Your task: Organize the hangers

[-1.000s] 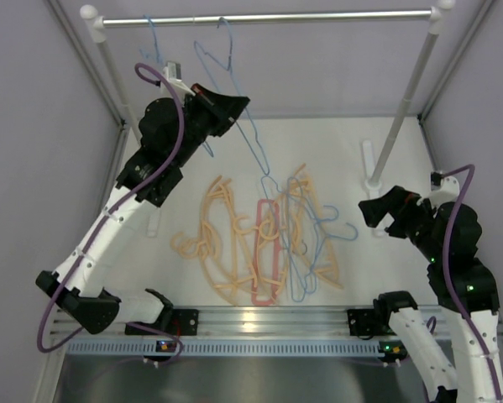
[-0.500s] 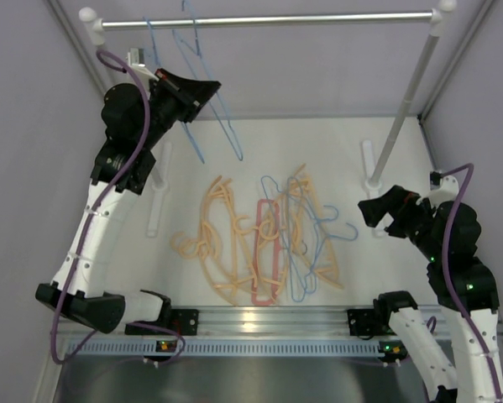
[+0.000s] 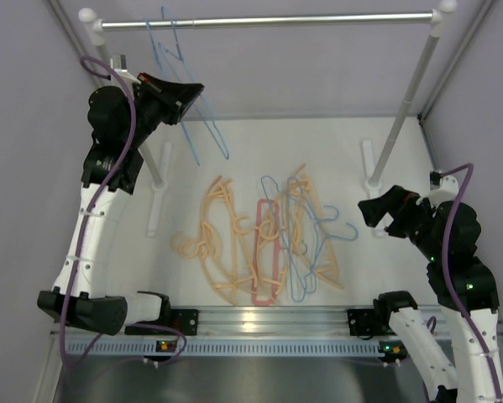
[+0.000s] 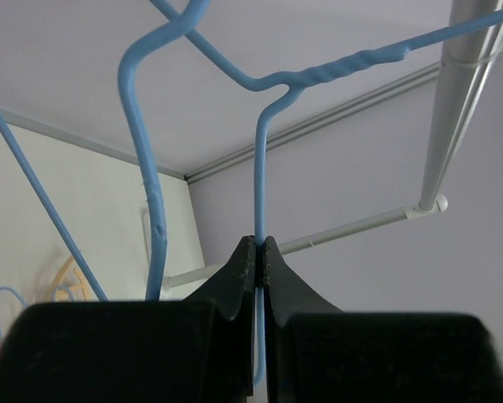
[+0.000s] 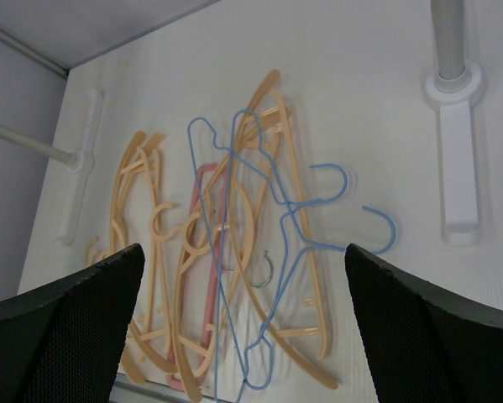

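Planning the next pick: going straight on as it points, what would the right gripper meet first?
Likely the light-blue wire hanger lying atop the peach hangers on the table; depth is unclear.

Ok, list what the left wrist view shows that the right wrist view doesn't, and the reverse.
Left wrist only: the left gripper shut on the held hanger below its twisted neck, up in the air, with the rack poles to the right.
Right wrist only: the right gripper open above the whole pile, and the right rack foot.
Both: the peach hangers and a loose blue hanger on the table, only a sliver of them in the left wrist view.
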`<control>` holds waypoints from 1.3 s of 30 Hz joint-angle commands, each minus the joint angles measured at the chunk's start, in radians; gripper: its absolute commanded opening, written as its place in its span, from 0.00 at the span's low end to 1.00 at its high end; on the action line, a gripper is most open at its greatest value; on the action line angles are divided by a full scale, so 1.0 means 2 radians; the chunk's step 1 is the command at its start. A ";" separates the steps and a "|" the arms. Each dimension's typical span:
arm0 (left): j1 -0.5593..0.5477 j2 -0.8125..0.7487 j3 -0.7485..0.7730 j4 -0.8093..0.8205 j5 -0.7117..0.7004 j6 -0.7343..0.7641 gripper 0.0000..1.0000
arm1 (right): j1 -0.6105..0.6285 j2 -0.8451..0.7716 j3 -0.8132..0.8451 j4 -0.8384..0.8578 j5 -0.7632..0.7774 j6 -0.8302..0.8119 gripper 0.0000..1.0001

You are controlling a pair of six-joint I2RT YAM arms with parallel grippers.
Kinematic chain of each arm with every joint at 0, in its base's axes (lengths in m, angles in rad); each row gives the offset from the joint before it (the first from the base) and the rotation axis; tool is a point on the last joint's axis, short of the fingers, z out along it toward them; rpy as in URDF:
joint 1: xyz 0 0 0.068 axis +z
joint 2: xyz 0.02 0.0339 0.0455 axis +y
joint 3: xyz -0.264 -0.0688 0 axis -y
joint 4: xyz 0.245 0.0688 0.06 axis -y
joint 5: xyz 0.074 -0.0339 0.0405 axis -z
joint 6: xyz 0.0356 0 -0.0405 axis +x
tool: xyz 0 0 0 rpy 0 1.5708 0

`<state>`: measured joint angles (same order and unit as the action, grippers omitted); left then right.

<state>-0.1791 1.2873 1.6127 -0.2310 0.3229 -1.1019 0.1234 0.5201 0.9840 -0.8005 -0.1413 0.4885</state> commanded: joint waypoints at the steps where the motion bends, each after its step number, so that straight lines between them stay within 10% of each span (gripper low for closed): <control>1: 0.007 -0.018 -0.007 0.033 0.018 -0.009 0.00 | -0.006 0.005 0.009 0.009 -0.004 -0.010 0.99; 14: 0.020 -0.038 -0.048 0.050 0.036 -0.014 0.01 | -0.005 0.006 0.006 0.011 -0.005 -0.010 0.99; 24: 0.020 -0.078 -0.073 0.050 0.042 0.003 0.42 | -0.005 0.002 -0.001 0.014 -0.008 -0.006 0.99; 39: 0.020 -0.155 -0.106 -0.007 0.055 0.064 0.59 | -0.004 -0.004 -0.006 0.013 -0.011 -0.006 1.00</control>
<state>-0.1448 1.0168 1.4174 -0.2165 0.4126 -1.0328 0.1234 0.5182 0.9745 -0.7986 -0.1524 0.4889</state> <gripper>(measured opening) 0.582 0.993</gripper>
